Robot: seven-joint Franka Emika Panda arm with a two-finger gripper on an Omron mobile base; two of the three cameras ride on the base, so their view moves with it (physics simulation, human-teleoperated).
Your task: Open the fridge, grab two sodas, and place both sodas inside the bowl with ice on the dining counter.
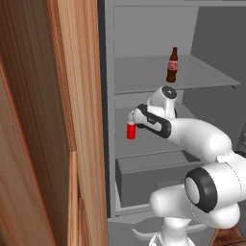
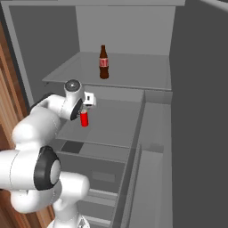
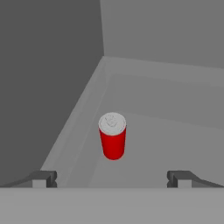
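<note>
The gripper (image 3: 112, 178) is held inside the open fridge (image 1: 144, 29), above the middle shelf (image 2: 111, 122). In the hand view its two fingertips (image 3: 43, 178) are seen spread wide apart, with nothing between them. The can (image 3: 113, 135) stands upright on the middle shelf, just ahead of the gripper and centred between the fingertips, not touched by either. Its silver top is turned toward the hand camera. In the left base view the can (image 1: 130, 130) is seen directly below the hand, near the left wall of the fridge; in the right base view the can (image 2: 84, 118) is likewise seen just under the gripper (image 2: 87, 106).

The bottle (image 1: 172, 65) stands upright on the upper shelf (image 1: 206, 72), well apart from the can, a little nearer the front and to the right. In the right base view the bottle (image 2: 103, 62) is seen near the middle of that shelf, its red label facing the camera.

A drawer (image 1: 149, 180) is seen below the middle shelf. The fridge door (image 2: 200, 111) is swung open at the right. A wooden cabinet panel (image 1: 53, 120) borders the fridge on the left.
</note>
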